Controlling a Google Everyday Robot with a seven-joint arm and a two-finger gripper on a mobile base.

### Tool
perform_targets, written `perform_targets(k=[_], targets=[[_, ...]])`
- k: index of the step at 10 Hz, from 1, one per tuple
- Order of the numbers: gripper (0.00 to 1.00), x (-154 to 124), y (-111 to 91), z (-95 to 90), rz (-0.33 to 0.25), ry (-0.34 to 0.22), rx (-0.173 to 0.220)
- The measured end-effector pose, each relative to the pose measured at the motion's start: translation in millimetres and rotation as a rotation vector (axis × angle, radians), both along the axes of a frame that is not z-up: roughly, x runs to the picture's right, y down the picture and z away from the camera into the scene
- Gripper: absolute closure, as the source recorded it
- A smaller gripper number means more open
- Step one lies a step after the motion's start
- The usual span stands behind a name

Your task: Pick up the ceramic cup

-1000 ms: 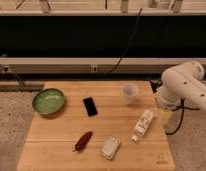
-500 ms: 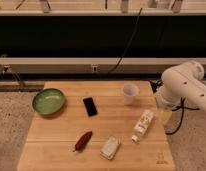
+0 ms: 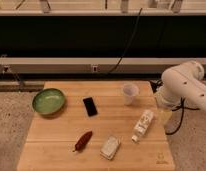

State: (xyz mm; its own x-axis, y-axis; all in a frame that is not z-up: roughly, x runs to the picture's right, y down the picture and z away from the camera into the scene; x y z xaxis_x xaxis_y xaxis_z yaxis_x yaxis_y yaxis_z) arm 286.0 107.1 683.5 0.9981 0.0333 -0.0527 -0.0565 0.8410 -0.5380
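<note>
Where the wooden table (image 3: 51,150) comes nearest the camera, a pale wrapped packet (image 3: 110,147) lies to the right of a dark red pepper-like thing (image 3: 83,141), the two apart. Farther back on the right, a white bottle (image 3: 142,125) lies on its side with its cap toward the near edge. Just beside it, at the table's right edge, the gripper (image 3: 163,114) hangs below the robot's white arm (image 3: 185,87); I cannot tell whether it is spread or pressed together. Around the middle a black phone (image 3: 90,106) lies flat, and to its left a green bowl (image 3: 48,101) sits near the left edge. Beyond the phone, toward the far right of the table, the ceramic cup (image 3: 129,93) stands upright, clear of the other things and apart from the gripper. Behind the table a grey rail (image 3: 71,65) runs across, and a black cable (image 3: 127,45) hangs down toward it
</note>
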Motion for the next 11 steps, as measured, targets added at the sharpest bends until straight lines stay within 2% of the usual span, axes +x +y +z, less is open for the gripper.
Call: perform_targets(k=[3,7,9,11], targets=[[0.2,0,-2,0.7,-0.001,0.001,0.003],[0.2,-15,-34,21.1,-0.033,-0.005,0.024],[0.2,-16,-35,21.6,-0.044,-0.006,0.024],[0.2,-24,-47,29.0,-0.067,-0.024,0.035]])
